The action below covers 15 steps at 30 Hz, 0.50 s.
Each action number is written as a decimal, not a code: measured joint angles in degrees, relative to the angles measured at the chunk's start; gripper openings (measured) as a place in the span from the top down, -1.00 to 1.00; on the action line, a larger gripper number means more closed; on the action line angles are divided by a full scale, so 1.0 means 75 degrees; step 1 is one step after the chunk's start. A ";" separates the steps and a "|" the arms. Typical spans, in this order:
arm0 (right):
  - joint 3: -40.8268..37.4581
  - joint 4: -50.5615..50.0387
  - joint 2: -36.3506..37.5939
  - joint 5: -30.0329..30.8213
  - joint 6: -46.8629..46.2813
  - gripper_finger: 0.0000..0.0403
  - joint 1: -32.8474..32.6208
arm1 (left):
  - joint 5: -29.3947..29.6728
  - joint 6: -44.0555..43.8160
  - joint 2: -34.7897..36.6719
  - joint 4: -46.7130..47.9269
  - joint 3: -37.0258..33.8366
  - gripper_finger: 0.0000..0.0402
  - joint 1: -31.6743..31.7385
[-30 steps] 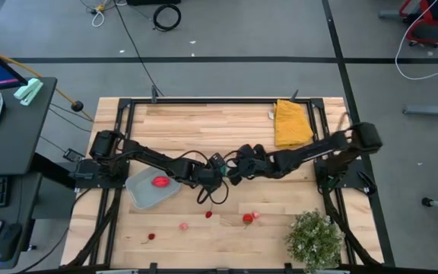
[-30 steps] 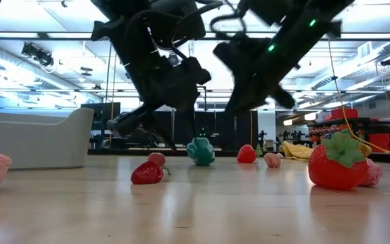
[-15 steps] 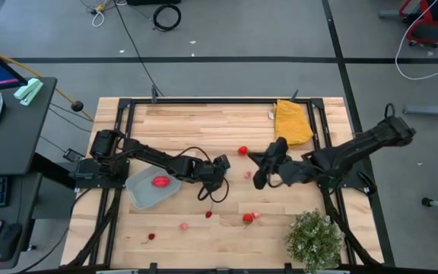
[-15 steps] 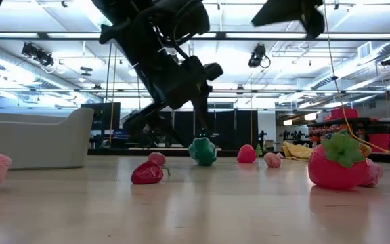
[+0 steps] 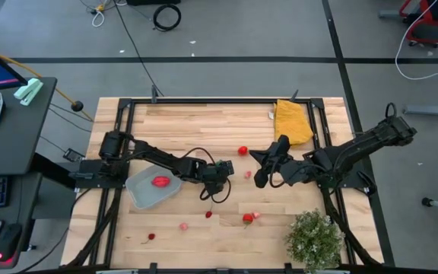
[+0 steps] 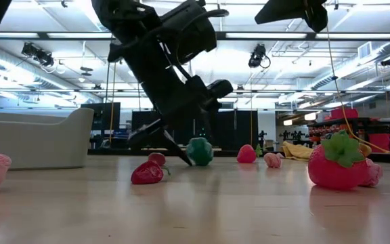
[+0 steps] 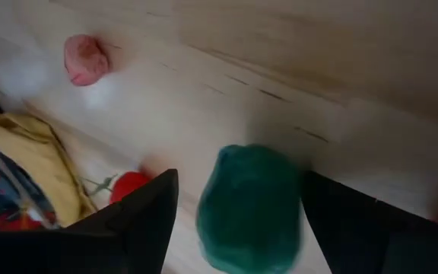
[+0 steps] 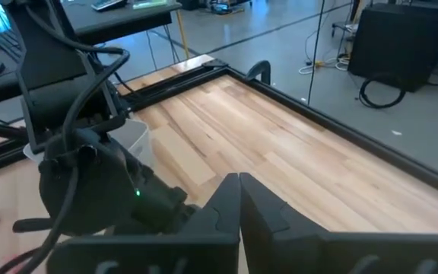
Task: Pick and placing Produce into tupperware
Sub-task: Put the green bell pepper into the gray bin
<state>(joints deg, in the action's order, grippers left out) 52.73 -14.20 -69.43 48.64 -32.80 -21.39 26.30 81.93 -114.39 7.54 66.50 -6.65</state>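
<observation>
While the scene is viewed from above, the left claw [image 5: 229,175] is seen spread wide just to the right of the tupperware [image 5: 152,187], with a red piece [image 5: 160,181] lying inside that container. The right claw [image 5: 263,169] is held pinched shut, empty, well to the right of the tupperware. More produce is scattered over the desk [image 5: 204,125]: a red piece [image 5: 242,151] and a strawberry [image 5: 247,219] among it.

At desk level, the green piece [image 6: 198,150] is seen resting on the desk beside the left claw's tip, with the tupperware [image 6: 36,139] off to the left.

From the left wrist, the green piece [image 7: 251,207] is framed between the open fingers [image 7: 139,221], ungripped.

From the right wrist, closed fingers [image 8: 238,213] are shown, nothing held.
</observation>
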 joint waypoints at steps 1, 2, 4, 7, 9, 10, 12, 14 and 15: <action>0.0000 -0.0005 0.0000 0.0003 0.0006 0.98 0.0000 | 0.0031 0.0112 -0.0063 -0.0160 0.0000 -0.41 0.0011; 0.0000 -0.0006 0.0000 0.0000 0.0006 0.98 0.0000 | 0.0086 0.0152 -0.0089 -0.0287 0.0000 -0.41 0.0026; 0.0000 -0.0006 0.0000 -0.0003 0.0009 0.98 0.0000 | 0.0115 0.0157 -0.0099 -0.0372 0.0000 -0.41 0.0054; 0.0000 -0.0011 0.0000 -0.0006 0.0047 0.98 0.0000 | 0.0176 0.0110 -0.0108 -0.0389 0.0000 -0.41 0.0126; 0.0000 -0.0009 0.0000 -0.0011 0.0048 0.98 0.0000 | 0.0173 -0.0024 -0.0111 -0.0398 -0.0001 -0.41 0.0196; 0.0000 -0.0012 0.0000 -0.0023 0.0050 0.98 0.0000 | 0.0173 -0.0034 -0.0113 -0.0401 -0.0003 -0.41 0.0240; 0.0000 -0.0012 0.0000 -0.0041 0.0047 0.98 -0.0020 | 0.0168 -0.0031 -0.0113 -0.0401 -0.0003 -0.41 0.0317; 0.0000 -0.0015 0.0000 -0.0067 0.0029 0.98 -0.0020 | 0.0167 -0.0031 -0.0115 -0.0395 -0.0003 -0.41 0.0386; 0.0000 -0.0013 0.0000 -0.0073 0.0016 0.98 -0.0020 | 0.0167 -0.0031 -0.0116 -0.0395 -0.0003 -0.41 0.0406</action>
<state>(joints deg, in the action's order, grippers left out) 52.73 -14.30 -69.43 48.10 -32.67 -21.54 27.55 81.69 -115.26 4.58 66.48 -3.60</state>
